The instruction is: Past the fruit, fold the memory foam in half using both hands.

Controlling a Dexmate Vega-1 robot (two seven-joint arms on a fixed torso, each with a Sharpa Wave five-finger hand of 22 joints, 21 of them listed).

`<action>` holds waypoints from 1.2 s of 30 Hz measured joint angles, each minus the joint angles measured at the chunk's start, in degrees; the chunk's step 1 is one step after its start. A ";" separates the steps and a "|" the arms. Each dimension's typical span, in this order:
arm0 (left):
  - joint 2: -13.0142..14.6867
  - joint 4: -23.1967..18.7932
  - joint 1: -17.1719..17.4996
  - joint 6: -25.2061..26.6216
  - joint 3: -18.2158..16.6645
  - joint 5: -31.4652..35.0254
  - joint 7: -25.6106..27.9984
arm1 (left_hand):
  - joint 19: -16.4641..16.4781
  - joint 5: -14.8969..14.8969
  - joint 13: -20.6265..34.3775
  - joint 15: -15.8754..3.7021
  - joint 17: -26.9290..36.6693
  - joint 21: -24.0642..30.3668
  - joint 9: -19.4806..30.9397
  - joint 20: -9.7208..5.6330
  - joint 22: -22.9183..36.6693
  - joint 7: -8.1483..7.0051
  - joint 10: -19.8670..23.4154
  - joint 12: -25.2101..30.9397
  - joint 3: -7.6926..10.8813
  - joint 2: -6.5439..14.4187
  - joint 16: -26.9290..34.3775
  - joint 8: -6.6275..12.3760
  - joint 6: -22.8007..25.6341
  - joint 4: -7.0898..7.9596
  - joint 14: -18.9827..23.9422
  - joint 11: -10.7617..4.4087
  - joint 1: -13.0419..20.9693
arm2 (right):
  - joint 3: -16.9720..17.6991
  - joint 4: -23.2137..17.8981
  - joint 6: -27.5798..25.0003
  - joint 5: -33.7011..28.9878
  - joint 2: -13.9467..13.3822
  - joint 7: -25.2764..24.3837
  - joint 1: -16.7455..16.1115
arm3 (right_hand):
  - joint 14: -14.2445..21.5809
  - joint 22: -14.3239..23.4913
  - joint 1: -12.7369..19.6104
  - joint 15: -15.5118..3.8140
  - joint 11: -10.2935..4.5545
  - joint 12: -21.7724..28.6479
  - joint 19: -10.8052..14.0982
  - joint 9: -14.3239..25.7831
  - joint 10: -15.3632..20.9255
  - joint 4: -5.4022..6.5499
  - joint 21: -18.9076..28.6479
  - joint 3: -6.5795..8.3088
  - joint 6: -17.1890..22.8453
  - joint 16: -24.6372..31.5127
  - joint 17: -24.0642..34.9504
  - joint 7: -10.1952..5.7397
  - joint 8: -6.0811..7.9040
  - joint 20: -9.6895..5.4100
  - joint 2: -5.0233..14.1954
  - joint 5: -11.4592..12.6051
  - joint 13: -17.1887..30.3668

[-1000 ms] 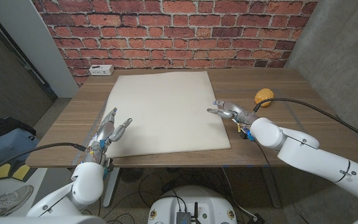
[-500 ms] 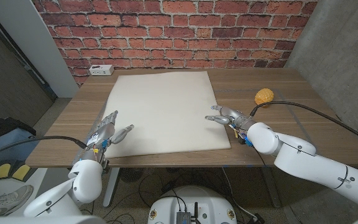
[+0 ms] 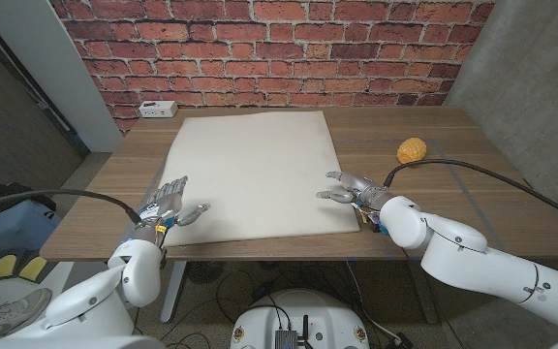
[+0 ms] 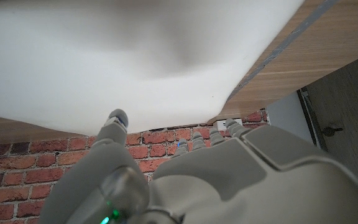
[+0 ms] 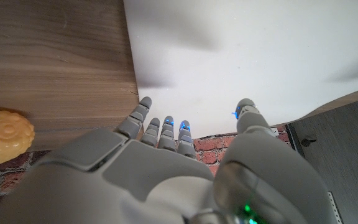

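Now: approach step | left hand and right hand spread, empty, at foam near corners | next: pinch near edge, fold away toward the brick wall.

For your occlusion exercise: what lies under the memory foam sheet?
The memory foam lies flat on the wooden table, whose bare wood shows around it. Anything beneath the sheet is covered and cannot be seen.

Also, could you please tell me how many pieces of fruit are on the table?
1: a yellow fruit on the wooden table, on the robot's right of the memory foam, apart from it.
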 measured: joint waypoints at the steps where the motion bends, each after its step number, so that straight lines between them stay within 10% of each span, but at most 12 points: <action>1: 0.71 -0.25 -0.86 1.67 0.85 -0.25 -0.35 | 0.00 0.04 0.00 0.00 0.00 0.00 0.00 0.00 0.00 0.00 0.00 0.00 -0.14 -0.17 0.00 0.00 0.00 -0.14 0.00 0.00 0.17 | -0.82 -0.41 -0.73 -0.57 -0.03 0.32 0.36 | 0.00 0.00 0.39 0.00 -0.23 0.00 0.22 0.00 -0.23 -0.19 0.00 0.00 -0.21 0.00 0.00 -0.21 -0.21 0.22 -0.55 0.00 0.00; 18: 8.91 -2.46 -17.74 12.72 19.16 0.35 -5.78 | 2.36 1.84 0.00 1.36 -0.01 0.28 0.26 1.73 0.01 0.12 -0.05 0.90 -0.22 -2.15 0.73 0.90 -0.12 -0.53 -0.08 0.50 6.00 | -10.58 -3.12 -15.03 -11.49 0.20 10.09 9.56 | -2.20 0.00 9.67 0.92 -2.22 -1.13 -0.02 0.28 -7.62 -0.63 -0.30 0.64 -8.24 -0.50 0.03 -2.73 -0.68 0.64 -5.38 2.16 0.29; 19: 8.78 -2.05 -18.47 14.22 20.39 5.53 -11.80 | 2.37 2.00 0.00 1.36 -0.01 0.28 0.28 1.73 0.01 0.13 0.00 0.89 -0.13 -2.16 0.73 0.89 -0.11 -0.61 -0.08 0.13 6.60 | -15.12 -3.71 -16.27 -12.29 0.56 11.03 10.53 | -2.63 0.00 10.28 0.92 -2.22 -1.13 -0.05 0.28 -8.05 -0.63 -0.32 0.64 -8.53 -0.50 0.09 -2.85 -0.68 0.67 -5.96 2.18 0.29; 28: 4.23 3.75 -21.88 14.97 26.38 19.01 -25.98 | 2.66 2.00 -0.01 1.35 -0.01 0.28 0.28 3.10 -0.27 -0.07 -0.12 1.33 0.94 -1.49 0.73 1.33 -0.32 -0.66 -0.09 -2.59 11.47 | -23.43 -4.09 -23.46 -15.77 1.40 15.92 17.41 | -4.65 0.00 14.28 1.32 -2.94 -1.13 -1.39 0.38 -11.79 -0.32 -0.51 1.26 -11.12 -0.71 0.16 -3.71 -0.68 1.56 -6.50 3.42 0.29; 36: -3.78 8.62 -18.34 8.05 21.62 35.10 -42.23 | 3.61 1.46 0.29 0.79 -0.01 0.28 0.27 3.37 -0.26 -0.07 -0.11 1.33 4.20 2.23 0.73 1.33 -0.32 -0.73 0.01 -4.03 17.82 | -30.93 -3.87 -27.76 -17.90 2.54 20.11 24.19 | -5.57 0.00 19.34 1.01 -6.09 -1.13 -1.37 0.55 -13.62 -0.48 -0.51 3.19 -11.28 -0.71 0.15 -5.98 -0.21 1.54 -4.87 3.83 0.28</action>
